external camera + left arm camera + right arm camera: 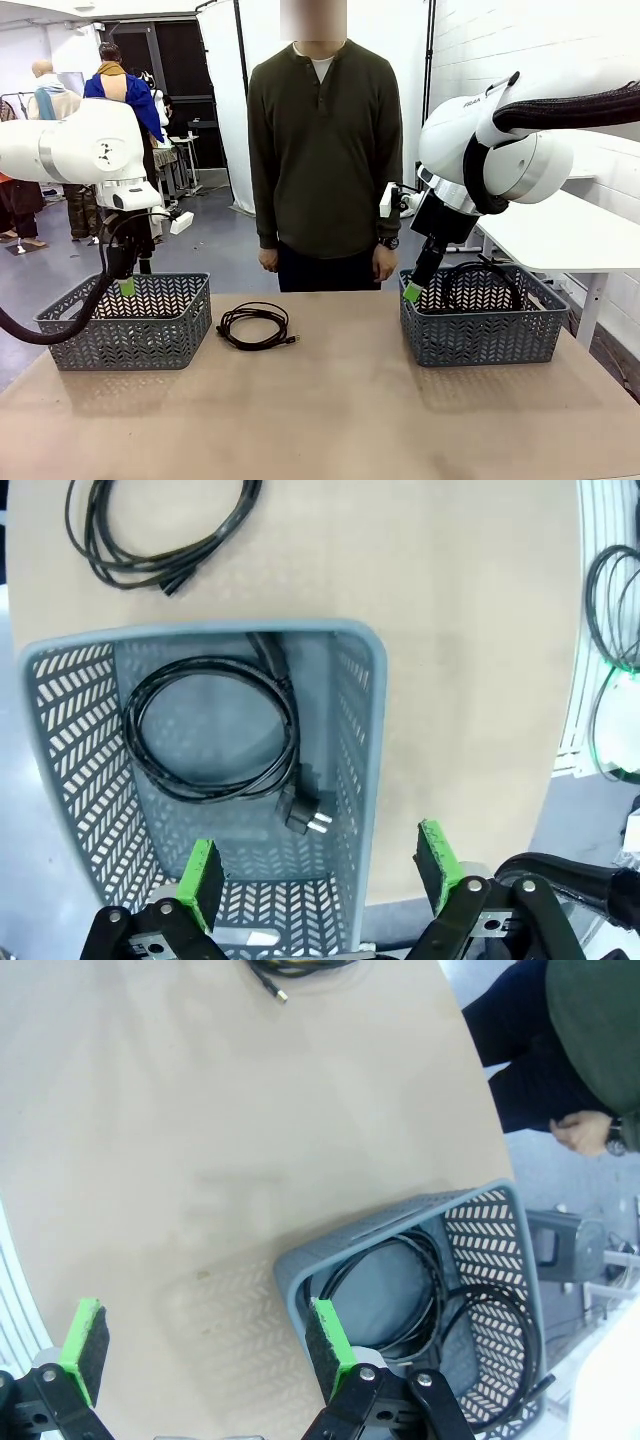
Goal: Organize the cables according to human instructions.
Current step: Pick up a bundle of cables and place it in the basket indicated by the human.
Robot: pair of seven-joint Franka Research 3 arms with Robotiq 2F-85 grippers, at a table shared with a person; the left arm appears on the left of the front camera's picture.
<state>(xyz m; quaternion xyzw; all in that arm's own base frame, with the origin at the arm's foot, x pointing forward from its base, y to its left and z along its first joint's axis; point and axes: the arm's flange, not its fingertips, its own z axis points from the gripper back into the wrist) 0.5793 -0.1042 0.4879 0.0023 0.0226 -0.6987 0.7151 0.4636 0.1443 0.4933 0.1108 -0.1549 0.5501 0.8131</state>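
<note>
Front view: one coiled cable (254, 326) lies loose on the desk between the two grey baskets, nearer the far edge, so the sorting looks partly done with at least this one left. The left gripper (124, 283) hangs over the left basket (130, 335), the right gripper (413, 290) at the right basket (487, 330), where a cord loops above the rim. A person (322, 160) stands at the far edge, hands down. Tan desk, open workroom behind

Left wrist view: the jaws stand wide, holding nothing, above a coiled cord (215, 730) resting in the basket; the loose coil lies past its far wall

Right wrist view: jaws apart and empty above the basket's corner; how many cords (420, 1295) lie inside I cannot tell
</note>
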